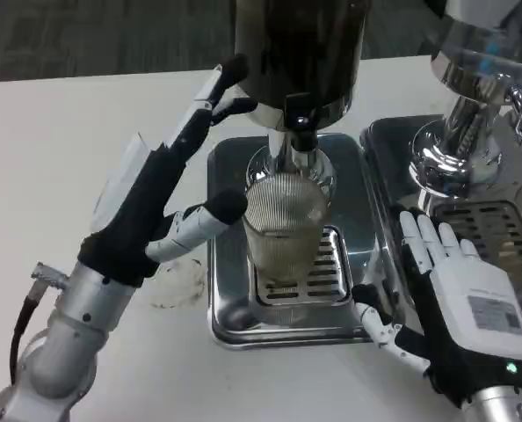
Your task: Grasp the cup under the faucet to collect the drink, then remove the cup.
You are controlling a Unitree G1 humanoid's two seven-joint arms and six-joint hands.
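Observation:
A clear ribbed cup [283, 230] stands upright on the grate of a steel drip tray [228, 323], directly under the black faucet [298, 134] of a dark drink dispenser [300, 48]. My left hand [160, 189] is just left of the cup. Its thumb tip reaches the cup's upper left side, while its fingers [210, 101] stretch up and away toward the dispenser body, not wrapped around the cup. My right hand [459, 290] lies with straight, spread fingers on the table at the tray's right edge, holding nothing.
A second chrome dispenser [472, 79] with its own drip tray [498, 224] stands at the right, close behind my right hand. A faint ring mark [177, 283] shows on the white table left of the tray.

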